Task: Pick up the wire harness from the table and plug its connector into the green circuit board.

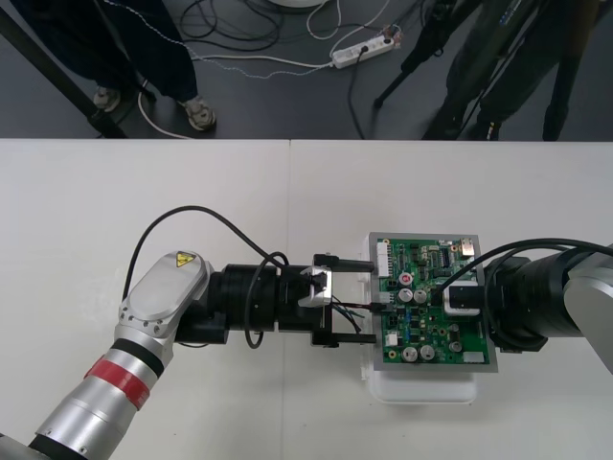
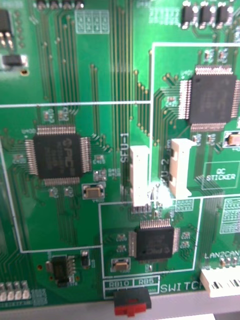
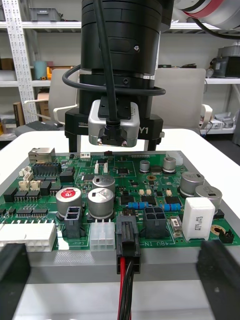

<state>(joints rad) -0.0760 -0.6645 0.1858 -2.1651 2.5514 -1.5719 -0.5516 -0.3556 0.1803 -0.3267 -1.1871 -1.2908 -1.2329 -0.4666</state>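
The green circuit board (image 1: 431,278) on its white base (image 1: 421,388) stands at the table's front right. The harness's black plug (image 3: 127,243) lies flat in a connector at the board's left edge, between a white header and another black one. Its red and black wires (image 3: 125,292) trail back from it. My left gripper (image 1: 373,302) is open, with one finger on each side of the wires (image 1: 352,309) and its tips at the board's edge. My right gripper (image 3: 115,148) hovers low by the board's right edge with its fingers apart and holds nothing.
Tall silver capacitors (image 3: 102,200) and a white block (image 3: 198,218) stand on the board close to the plug. The right wrist view looks straight down on the board (image 2: 100,100) with two white headers (image 2: 140,175). The pale table (image 1: 192,192) stretches left and far of the board.
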